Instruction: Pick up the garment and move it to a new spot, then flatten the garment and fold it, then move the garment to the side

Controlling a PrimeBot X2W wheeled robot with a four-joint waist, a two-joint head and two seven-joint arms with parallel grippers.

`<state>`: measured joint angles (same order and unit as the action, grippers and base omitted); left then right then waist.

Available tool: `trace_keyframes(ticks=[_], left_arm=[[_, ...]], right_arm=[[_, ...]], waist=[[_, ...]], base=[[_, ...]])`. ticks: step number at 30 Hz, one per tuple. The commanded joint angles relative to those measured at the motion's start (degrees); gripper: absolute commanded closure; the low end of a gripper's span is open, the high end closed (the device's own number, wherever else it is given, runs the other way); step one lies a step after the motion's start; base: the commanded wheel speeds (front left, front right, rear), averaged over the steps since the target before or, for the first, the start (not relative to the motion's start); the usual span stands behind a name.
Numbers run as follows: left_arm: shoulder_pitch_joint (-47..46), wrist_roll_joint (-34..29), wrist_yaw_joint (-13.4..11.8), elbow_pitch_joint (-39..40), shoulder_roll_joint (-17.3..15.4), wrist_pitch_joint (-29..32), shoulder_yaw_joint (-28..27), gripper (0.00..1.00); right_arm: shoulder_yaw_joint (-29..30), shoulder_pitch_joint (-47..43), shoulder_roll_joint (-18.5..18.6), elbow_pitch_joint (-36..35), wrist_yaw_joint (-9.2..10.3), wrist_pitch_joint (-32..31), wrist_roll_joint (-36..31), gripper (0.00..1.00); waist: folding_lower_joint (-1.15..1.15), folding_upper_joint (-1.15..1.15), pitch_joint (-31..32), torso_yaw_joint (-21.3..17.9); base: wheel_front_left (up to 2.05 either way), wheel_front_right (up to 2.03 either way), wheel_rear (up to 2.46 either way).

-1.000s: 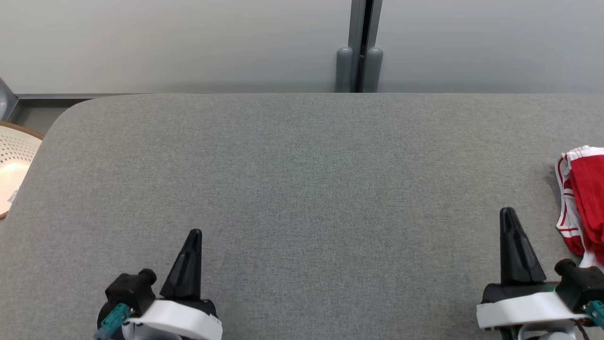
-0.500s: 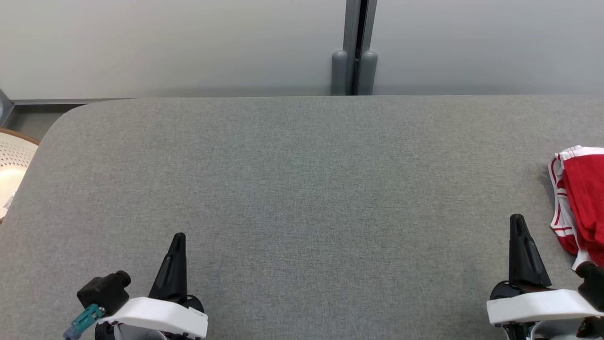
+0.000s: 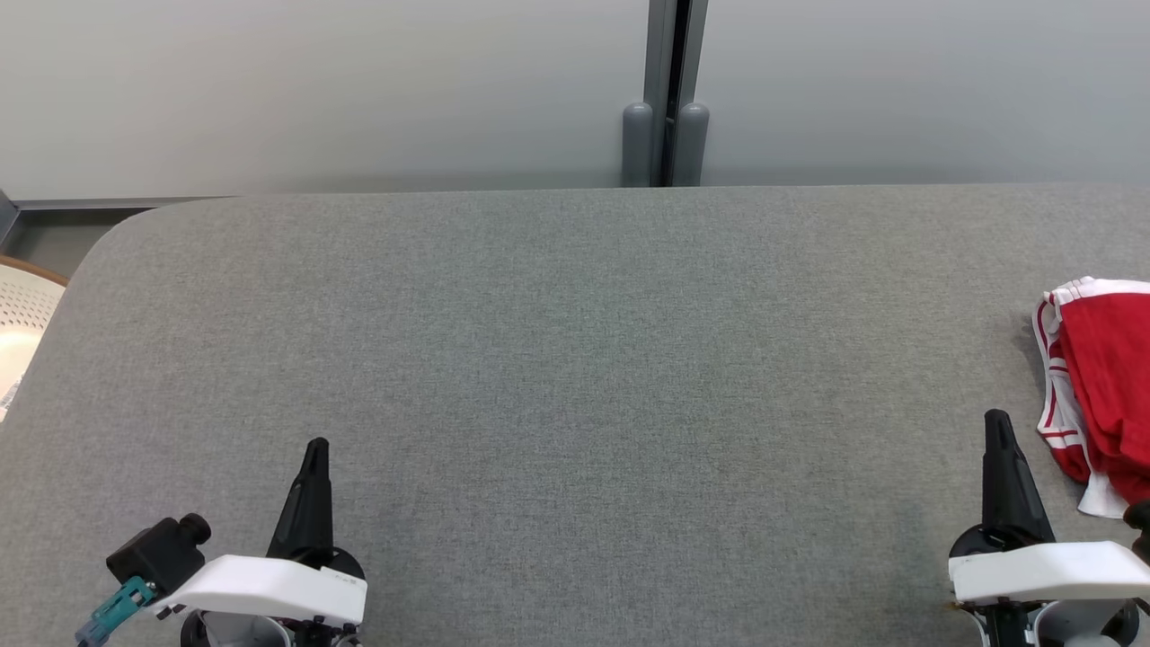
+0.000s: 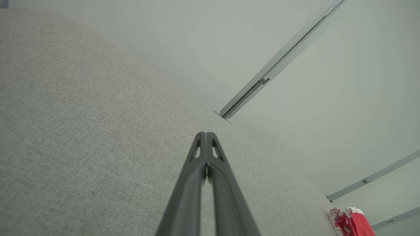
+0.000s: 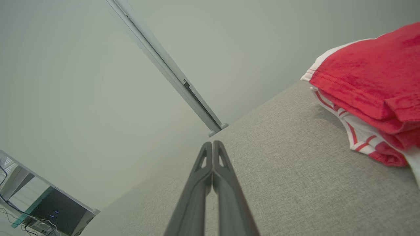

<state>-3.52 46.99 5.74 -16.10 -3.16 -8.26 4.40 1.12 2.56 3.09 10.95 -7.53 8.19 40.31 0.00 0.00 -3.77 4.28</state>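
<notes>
The garment is red with white striped trim and lies folded in a small heap at the right edge of the grey table. It also appears at the right of the right wrist view as the garment and small at the bottom right of the left wrist view as the garment. My right gripper is shut and empty, just left of the garment and apart from it. Over the front left of the table my left gripper is shut and empty. Both pairs of fingers meet at the tips, left gripper and right gripper.
A pale perforated basket with a brown rim stands off the table's left edge. A grey wall with a vertical post runs behind the table. The grey felt surface stretches wide between the two grippers.
The head camera has shifted, so the scene slid left. Both grippers narrowed to fully shut and drew back and outward toward the lower corners. The garment lies as before.
</notes>
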Motion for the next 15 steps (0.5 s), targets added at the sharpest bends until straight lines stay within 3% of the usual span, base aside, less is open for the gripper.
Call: trace_keyframes(ticks=[1,15], left_arm=[[-1.5,1.6,0.3,0.9,-0.5,0.2,-0.5,1.0],[-1.8,11.2,0.7,1.3,-0.8,3.0,-2.3,1.0]], right_arm=[[0.2,1.4,0.6,-0.5,0.02,-0.3,1.8,1.0],[0.9,1.9,0.7,0.2,0.02,-3.1,12.7,1.0]], waist=[[0.0,0.0,0.0,0.0],[0.0,0.0,0.6,-0.7]], base=[[0.0,0.0,0.0],[0.0,0.0,0.0]])
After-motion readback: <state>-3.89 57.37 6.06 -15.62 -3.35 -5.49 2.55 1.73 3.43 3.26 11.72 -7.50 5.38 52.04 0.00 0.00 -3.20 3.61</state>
